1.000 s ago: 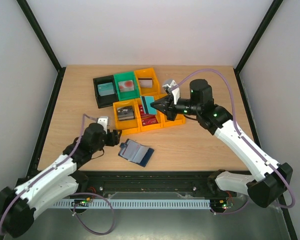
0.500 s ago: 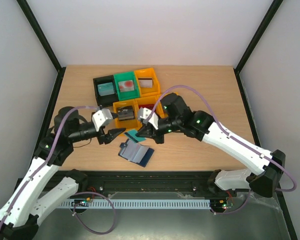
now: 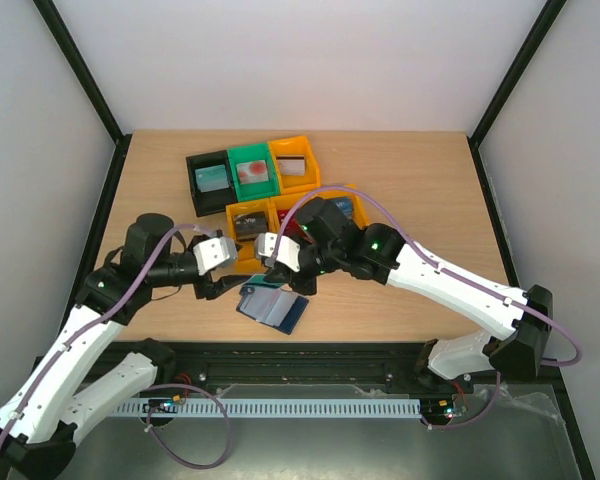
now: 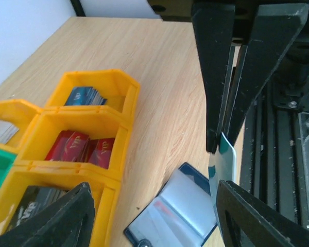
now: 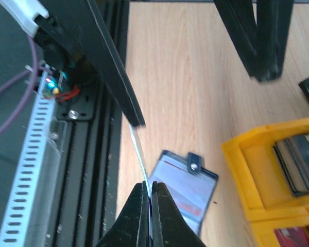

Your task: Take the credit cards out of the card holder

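Right gripper pinching teal credit card is swinging from bins over card holder; open left gripper is nearing, likely for handover.

The left end effector gapes wide; the right end effector pinches a teal card.

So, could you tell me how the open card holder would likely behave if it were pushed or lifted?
The card holder lies open and flat on the wooden table, so a push would probably slide it rather than tip it. It looks thin and hinged, so lifted by one edge it may fold. Its glossy inner pockets could be slippery.
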Robot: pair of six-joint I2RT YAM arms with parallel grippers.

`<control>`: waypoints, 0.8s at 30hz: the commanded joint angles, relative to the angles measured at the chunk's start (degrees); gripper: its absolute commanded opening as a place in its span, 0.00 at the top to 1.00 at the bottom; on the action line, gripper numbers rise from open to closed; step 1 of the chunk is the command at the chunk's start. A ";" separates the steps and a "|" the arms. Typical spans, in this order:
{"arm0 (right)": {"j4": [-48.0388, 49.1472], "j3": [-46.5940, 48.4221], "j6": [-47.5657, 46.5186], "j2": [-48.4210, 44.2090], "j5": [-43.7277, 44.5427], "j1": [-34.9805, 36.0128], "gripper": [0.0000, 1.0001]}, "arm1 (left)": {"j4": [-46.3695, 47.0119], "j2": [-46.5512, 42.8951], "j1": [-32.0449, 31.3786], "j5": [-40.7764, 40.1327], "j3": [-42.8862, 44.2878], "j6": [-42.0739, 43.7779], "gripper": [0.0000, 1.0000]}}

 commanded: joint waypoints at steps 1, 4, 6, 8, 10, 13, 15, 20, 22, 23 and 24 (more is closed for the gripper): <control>0.04 -0.44 -1.71 -1.52 12.22 -0.52 0.98 | -6.84 -1.17 1.27 1.37 2.68 6.68 0.32; 0.69 -0.07 -0.80 -0.99 12.44 -0.54 0.98 | -8.02 -1.05 1.18 6.29 2.04 7.42 0.31; 0.58 2.04 -0.27 0.15 9.22 -0.34 0.98 | -5.04 -1.10 0.71 8.45 0.53 4.97 0.31; 1.27 2.88 -0.31 0.86 6.40 0.48 0.98 | 1.02 -1.04 -0.05 6.15 -1.09 0.22 0.32; 1.85 2.83 -1.42 0.85 4.95 1.89 0.98 | 5.58 -0.97 -0.45 2.45 -1.91 -2.39 0.35; 3.05 2.80 -1.66 0.45 4.00 2.78 0.98 | 6.34 -0.62 -1.10 0.33 -2.29 -0.68 0.44; 4.38 2.57 -1.65 -0.15 3.97 2.73 0.98 | 2.68 -0.63 -2.25 2.62 -2.79 4.70 0.53; 5.90 2.36 -2.38 -0.90 4.26 2.79 0.98 | 4.65 -1.38 -4.18 -0.81 -4.42 7.55 0.98; 6.83 1.54 -2.52 -2.05 4.60 2.76 0.98 | 7.48 -2.22 -4.06 -1.13 -4.14 5.26 0.98; 8.87 0.52 -1.87 -3.28 5.69 2.80 0.97 | 9.59 -2.74 -3.90 -0.64 -4.11 2.59 0.98; 11.64 -1.52 -0.65 -5.27 7.59 2.69 0.90 | 12.13 -3.48 -3.50 0.16 -4.30 -1.24 0.98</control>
